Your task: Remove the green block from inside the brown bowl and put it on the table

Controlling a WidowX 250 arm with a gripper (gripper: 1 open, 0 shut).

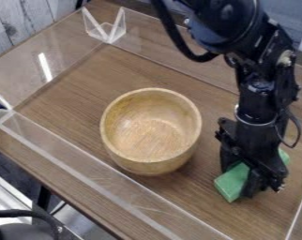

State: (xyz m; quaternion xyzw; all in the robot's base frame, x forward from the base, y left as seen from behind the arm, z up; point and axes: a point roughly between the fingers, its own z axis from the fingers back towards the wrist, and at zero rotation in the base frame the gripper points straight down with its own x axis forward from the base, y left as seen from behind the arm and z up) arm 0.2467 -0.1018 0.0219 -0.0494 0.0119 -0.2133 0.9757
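Right of the bowl, low over the wood, sits one bright green rectangular block (236,183), pinched between the jaws of the single black gripper (249,175), which points straight down from the dark arm. Whether the block touches the brown wood-grain table (91,84) is unclear. One round tan wooden bowl (150,129) stands just beside it, empty. Low clear acrylic walls (66,37) ring the tabletop.

Green block (237,182) between fingers (229,161)
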